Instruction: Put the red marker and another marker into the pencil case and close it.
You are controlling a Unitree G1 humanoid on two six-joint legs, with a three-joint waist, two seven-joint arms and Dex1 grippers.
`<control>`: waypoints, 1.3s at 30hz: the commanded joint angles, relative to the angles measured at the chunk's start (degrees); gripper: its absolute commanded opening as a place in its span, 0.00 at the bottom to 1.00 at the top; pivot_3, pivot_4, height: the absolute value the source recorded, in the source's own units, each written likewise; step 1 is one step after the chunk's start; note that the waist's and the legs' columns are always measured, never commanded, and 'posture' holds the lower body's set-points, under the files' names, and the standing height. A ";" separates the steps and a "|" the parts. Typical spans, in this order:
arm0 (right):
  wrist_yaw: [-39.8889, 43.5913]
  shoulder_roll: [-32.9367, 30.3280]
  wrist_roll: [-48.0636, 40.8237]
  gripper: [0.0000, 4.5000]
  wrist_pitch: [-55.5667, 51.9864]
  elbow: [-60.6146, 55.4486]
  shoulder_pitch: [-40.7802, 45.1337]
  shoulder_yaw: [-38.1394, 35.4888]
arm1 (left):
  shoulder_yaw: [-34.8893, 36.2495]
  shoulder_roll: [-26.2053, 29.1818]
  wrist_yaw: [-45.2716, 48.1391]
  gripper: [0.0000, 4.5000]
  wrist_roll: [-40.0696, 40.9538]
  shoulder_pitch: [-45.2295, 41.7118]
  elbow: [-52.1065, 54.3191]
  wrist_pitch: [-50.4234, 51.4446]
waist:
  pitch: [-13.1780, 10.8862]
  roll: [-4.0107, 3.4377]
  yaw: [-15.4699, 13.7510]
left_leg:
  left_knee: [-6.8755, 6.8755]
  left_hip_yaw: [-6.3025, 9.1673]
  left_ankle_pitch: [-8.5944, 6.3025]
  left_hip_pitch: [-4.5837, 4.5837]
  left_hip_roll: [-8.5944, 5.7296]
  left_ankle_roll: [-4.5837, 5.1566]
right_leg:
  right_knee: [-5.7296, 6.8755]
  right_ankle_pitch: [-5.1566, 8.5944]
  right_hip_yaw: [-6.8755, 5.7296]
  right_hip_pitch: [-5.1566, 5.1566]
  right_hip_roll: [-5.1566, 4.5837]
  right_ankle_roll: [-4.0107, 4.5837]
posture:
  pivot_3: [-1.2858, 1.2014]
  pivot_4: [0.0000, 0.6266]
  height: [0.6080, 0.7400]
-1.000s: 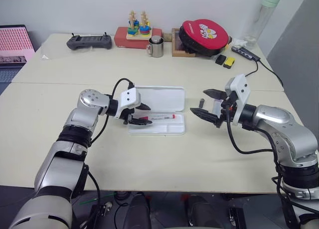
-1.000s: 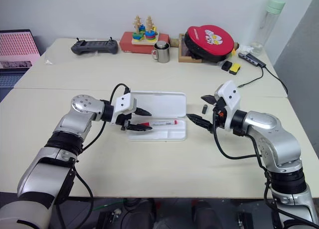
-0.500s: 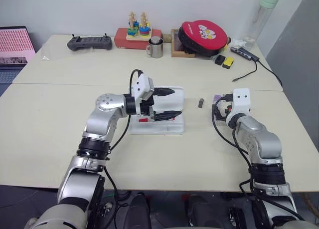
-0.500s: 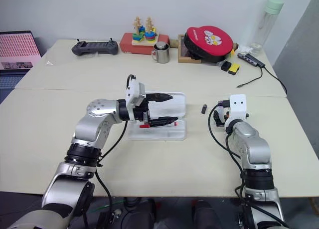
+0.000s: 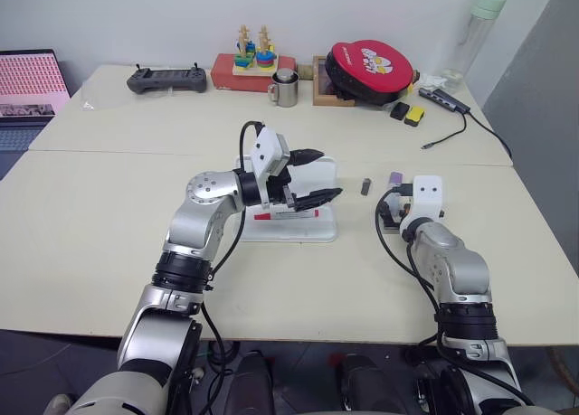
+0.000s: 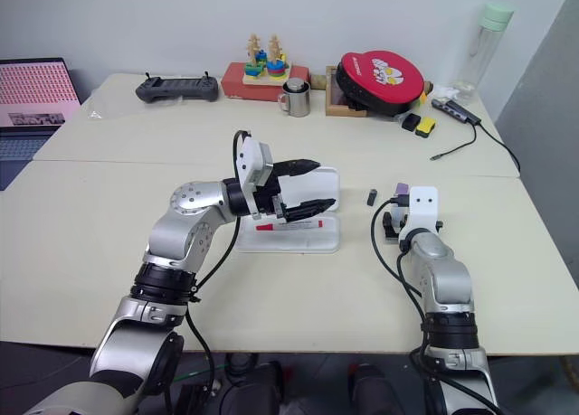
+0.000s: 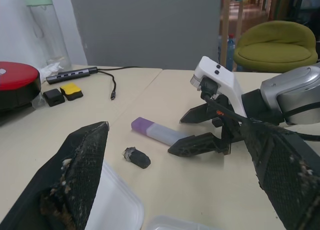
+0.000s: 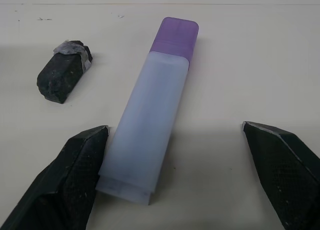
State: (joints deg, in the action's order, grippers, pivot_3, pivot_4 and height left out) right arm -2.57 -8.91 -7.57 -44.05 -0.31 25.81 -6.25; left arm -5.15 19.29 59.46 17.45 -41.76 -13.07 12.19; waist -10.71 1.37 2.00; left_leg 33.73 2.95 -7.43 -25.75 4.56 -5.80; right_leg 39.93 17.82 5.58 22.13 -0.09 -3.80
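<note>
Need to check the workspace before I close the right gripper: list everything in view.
red marker: 1, white with red ends, inside pencil case
pencil case: 1, white, lid open, table centre
purple-capped marker: 1, pale lavender, on the table between right gripper's fingers
dark block: 1, dark grey, beside that marker
round pouch: 1, red, far edge
steel mug: 1, far edge
controller: 1, black, far left
bottle: 1, clear, green cap
left gripper: open, above case
right gripper: open, straddling purple-capped marker
</note>
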 commanded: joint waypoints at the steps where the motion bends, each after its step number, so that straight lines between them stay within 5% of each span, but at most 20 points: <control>1: -0.67 -0.07 1.30 0.87 0.26 -0.47 0.01 0.14 | 0.48 -0.31 -0.74 1.00 0.39 -0.74 1.46 -0.75 | 0.00 0.00 0.01 | 0.00 0.00 0.00 0.00 0.00 0.00 | 0.00 0.00 0.00 0.00 0.00 0.00 | 0.52 0.24 1.00; 13: -1.16 0.25 1.37 0.24 1.19 -1.18 0.55 -0.78 | 0.22 -0.23 -1.16 1.00 0.39 -1.16 0.43 -0.39 | 0.00 0.00 -0.05 | 0.01 0.00 0.00 -0.02 0.00 0.00 | -0.01 0.00 0.00 0.01 0.00 -0.01 | 0.52 0.24 1.00; 18: -0.97 0.92 0.44 0.24 6.23 -1.85 1.58 -2.52 | 0.94 0.37 -0.56 1.00 1.15 -1.51 0.46 -0.05 | 0.00 0.00 0.00 | 0.01 0.00 0.00 -0.05 0.00 0.00 | -0.01 0.01 0.00 0.04 0.00 -0.03 | 0.52 0.24 1.00; 22: 13.51 -2.31 -2.78 0.24 17.58 -7.54 4.54 2.59 | 4.65 6.97 0.78 1.00 1.48 -0.05 -1.14 0.98 | -0.05 -0.08 1.02 | 0.00 -0.01 0.00 -0.08 0.00 0.00 | -0.01 0.06 0.03 0.12 0.02 -0.11 | 0.52 0.24 1.00; 25: 24.79 -4.19 -11.08 0.24 12.24 -9.79 6.61 3.74 | 7.44 12.75 2.95 1.00 3.73 5.01 2.33 4.26 | -0.06 -0.13 2.73 | -0.07 -0.02 -0.01 -0.04 0.05 0.01 | -0.01 0.10 0.09 0.13 0.07 -0.18 | 0.52 0.24 1.00; 32: 44.69 -10.97 -17.01 0.24 4.09 -10.20 12.28 15.52 | 13.05 22.15 3.04 1.00 5.45 19.79 11.40 8.14 | -0.10 -0.12 2.51 | -0.25 0.04 -0.02 -0.06 0.06 0.01 | -0.02 0.08 -0.06 0.13 0.04 0.13 | 0.52 0.24 1.00; 39: 56.25 -10.01 -8.47 0.24 8.03 5.71 23.47 30.32 | 19.89 28.59 2.16 1.00 8.07 33.00 20.56 13.32 | -0.10 -0.11 2.50 | -0.25 0.00 -0.02 0.08 0.12 0.00 | 0.00 0.36 -0.03 0.15 0.03 0.24 | 0.52 0.24 1.00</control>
State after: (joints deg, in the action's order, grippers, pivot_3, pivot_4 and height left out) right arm 51.39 -19.58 -17.85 -38.45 2.57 47.54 22.58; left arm 11.48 46.33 61.91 23.56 -9.56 4.31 24.30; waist -10.81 1.26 4.49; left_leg 33.49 2.95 -7.44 -25.67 4.68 -5.80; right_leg 39.92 18.22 5.55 22.29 -0.06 -3.49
